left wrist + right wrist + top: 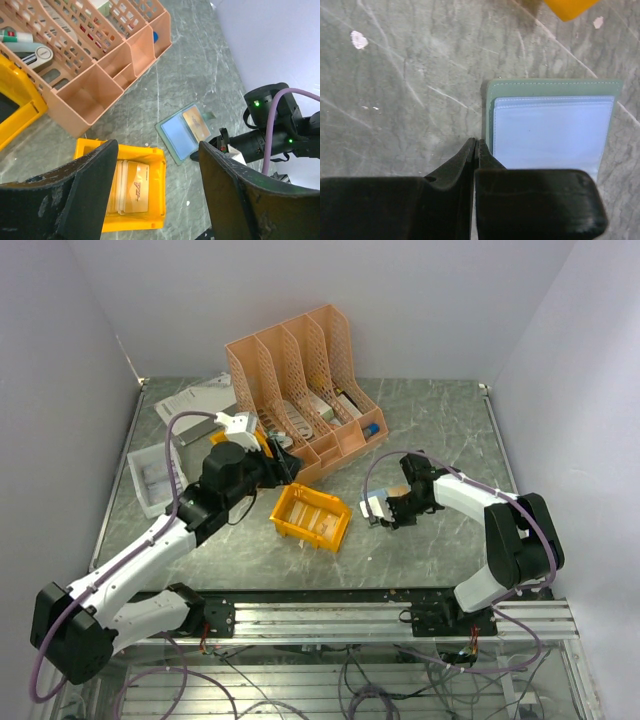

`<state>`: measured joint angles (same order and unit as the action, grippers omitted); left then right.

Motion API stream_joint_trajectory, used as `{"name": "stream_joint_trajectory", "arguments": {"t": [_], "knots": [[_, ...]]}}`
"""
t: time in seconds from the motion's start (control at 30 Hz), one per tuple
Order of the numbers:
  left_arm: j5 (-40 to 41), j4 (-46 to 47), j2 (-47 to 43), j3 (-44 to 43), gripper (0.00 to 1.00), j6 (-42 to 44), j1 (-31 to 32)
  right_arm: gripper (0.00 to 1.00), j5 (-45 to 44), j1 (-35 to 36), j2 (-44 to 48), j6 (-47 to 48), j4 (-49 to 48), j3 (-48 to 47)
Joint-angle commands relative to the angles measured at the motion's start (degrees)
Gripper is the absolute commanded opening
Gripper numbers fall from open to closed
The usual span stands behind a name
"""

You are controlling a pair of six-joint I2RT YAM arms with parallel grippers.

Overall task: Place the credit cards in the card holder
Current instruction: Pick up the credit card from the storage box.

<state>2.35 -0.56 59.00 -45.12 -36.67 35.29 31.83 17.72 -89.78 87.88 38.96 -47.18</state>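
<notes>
Just beside card holder (176,140), yellow bin (122,149) holds credit cards (133,189)

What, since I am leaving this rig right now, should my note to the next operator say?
Left gripper: jaws wide open, empty, above the yellow-orange plastic bin.
Right gripper: jaws shut on the edge of the small square card holder, grey-green outside and light blue inside, which lies open on the table.
Done: one tan-brown credit card lies on one half of the holder. I cannot tell if it is tucked into a pocket.
Left: the other flat pale cards lie in the yellow bin and must go into the holder.
</notes>
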Motion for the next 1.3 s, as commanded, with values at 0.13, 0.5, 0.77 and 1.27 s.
{"name": "stream_joint_trajectory", "arguments": {"t": [0.13,0.5,0.77,1.27], "knots": [[7.1,-12.7,0.1,-1.3,0.75,-2.8,-0.4,0.0,0.4,0.2,1.2,-8.3,-4.2,-0.9],[14.1,-22.4,7.0,-7.5,0.75,2.4,-1.1,0.04,8.4,-1.7,5.0,-24.7,-3.0,-8.7],[19.8,-44.3,25.5,-30.1,0.71,18.2,-3.5,0.3,15.8,-0.9,3.4,-35.4,7.8,-26.3],[25.8,-29.5,39.2,-30.1,0.71,54.9,-9.5,0.31,20.0,-3.1,4.8,-39.8,2.0,-19.4]]}}
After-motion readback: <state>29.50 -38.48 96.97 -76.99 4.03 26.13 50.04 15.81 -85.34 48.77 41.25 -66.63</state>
